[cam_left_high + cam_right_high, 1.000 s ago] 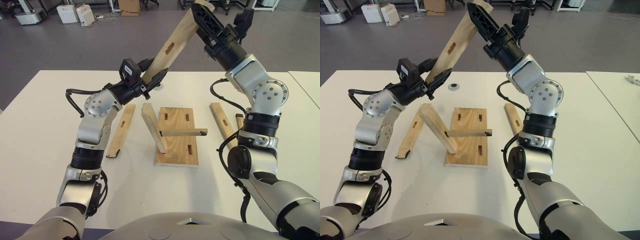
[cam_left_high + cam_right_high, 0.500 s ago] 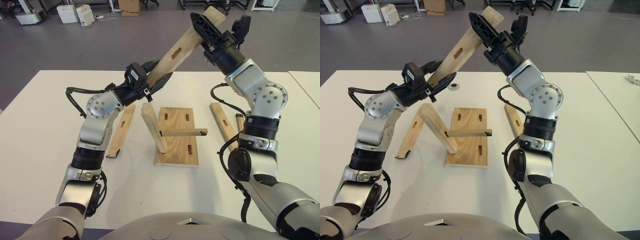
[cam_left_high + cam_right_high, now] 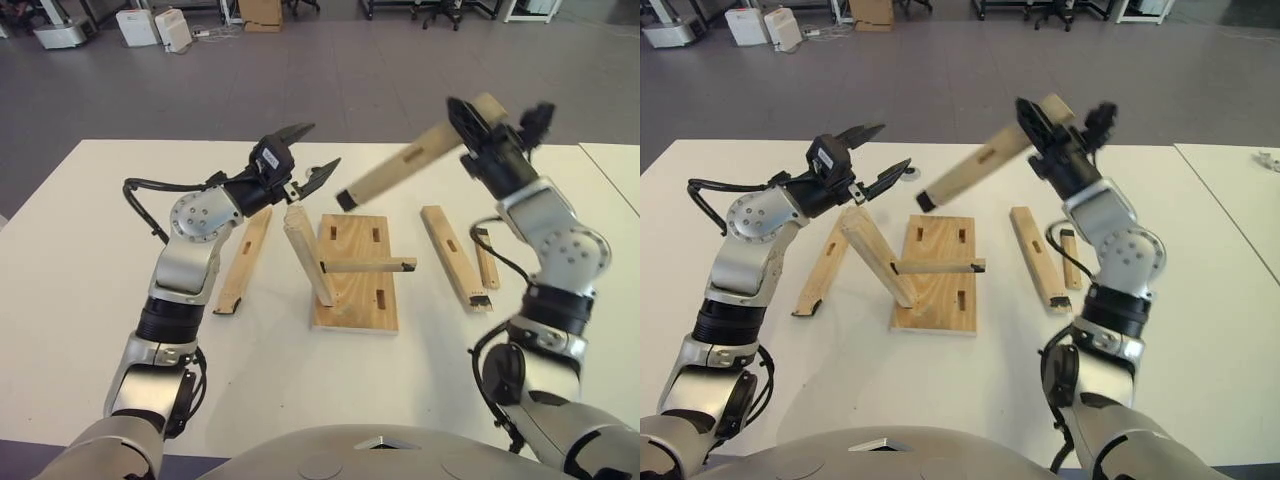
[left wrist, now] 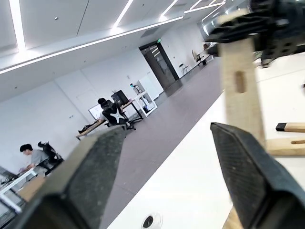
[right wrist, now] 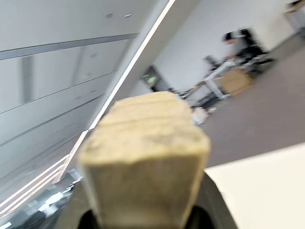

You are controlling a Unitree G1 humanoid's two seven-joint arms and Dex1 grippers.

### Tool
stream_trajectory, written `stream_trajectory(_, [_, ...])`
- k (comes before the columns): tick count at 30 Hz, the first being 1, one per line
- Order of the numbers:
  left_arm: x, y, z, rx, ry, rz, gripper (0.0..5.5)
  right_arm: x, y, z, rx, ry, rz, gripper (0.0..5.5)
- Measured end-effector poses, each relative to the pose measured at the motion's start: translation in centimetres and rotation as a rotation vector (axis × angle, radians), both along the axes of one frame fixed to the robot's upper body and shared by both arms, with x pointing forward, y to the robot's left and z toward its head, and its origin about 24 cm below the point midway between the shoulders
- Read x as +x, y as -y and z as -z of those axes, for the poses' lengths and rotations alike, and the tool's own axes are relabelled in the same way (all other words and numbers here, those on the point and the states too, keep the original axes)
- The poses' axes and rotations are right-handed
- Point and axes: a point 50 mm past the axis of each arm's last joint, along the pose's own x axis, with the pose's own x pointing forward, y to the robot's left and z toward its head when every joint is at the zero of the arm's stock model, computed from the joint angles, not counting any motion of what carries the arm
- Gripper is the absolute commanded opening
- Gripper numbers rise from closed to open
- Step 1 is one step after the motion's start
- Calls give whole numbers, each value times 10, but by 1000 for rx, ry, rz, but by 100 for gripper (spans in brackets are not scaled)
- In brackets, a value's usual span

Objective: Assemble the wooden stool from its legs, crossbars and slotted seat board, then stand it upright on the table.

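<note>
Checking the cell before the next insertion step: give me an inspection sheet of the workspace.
Surface: white table, nothing spilled.
Job's things: seat board flat; standing leg tilted on it, crossbar jutting from that leg; held leg in the air above; left loose leg, right loose leg and short crossbar flat beside the board.
Clutter: small round item on the table.
Grippers: left gripper jaws open, empty; right gripper shut on held leg.
Cables: black loops at the arms, clear of the parts.
Surroundings: grey floor, white boxes.
</note>
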Motion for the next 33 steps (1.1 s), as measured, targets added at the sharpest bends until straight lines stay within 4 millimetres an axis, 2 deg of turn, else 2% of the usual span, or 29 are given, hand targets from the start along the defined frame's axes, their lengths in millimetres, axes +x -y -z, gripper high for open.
stream_trajectory(1, [-5, -8, 8, 5, -24, -27, 391, -14, 7, 10, -3, -36, 35, 101])
stream_trajectory(3, [-25, -31, 31, 3, -106, -122, 414, -62, 18, 41, 12, -183, 116, 101])
stream_trajectory(4, [-31, -36, 35, -4, -124, -152, 414, -76, 17, 48, 41, -233, 140, 101])
stream_trajectory(5, [-33, -37, 31, -30, -105, -179, 414, -88, 12, 51, 78, -260, 146, 101])
stream_trajectory(8, [-30, -31, 22, -100, -87, -205, 414, -100, 6, 53, 108, -314, 145, 101])
stream_trajectory(13, [-32, -20, 6, -144, -43, -183, 414, -101, 12, 53, 28, -348, 155, 101])
stream_trajectory(17, [-34, -21, 4, -146, -43, -186, 414, -100, 19, 47, -28, -342, 166, 101])
stream_trajectory(21, [-34, -21, 2, -153, -35, -198, 414, -97, 16, 46, -104, -335, 163, 103])
stream_trajectory(25, [-34, -22, -3, -200, -31, -206, 414, -79, 24, 20, -296, -243, 254, 104])
stream_trajectory(27, [-35, -16, -6, -224, -22, -185, 414, -74, 26, 12, -360, -206, 295, 102])
stream_trajectory(29, [-39, -1, -6, -244, -31, -136, 414, -71, 16, 6, -419, -158, 275, 101])
stream_trajectory(33, [-40, 23, -8, -268, -47, -58, 414, -68, -1, 8, -522, -98, 203, 101])
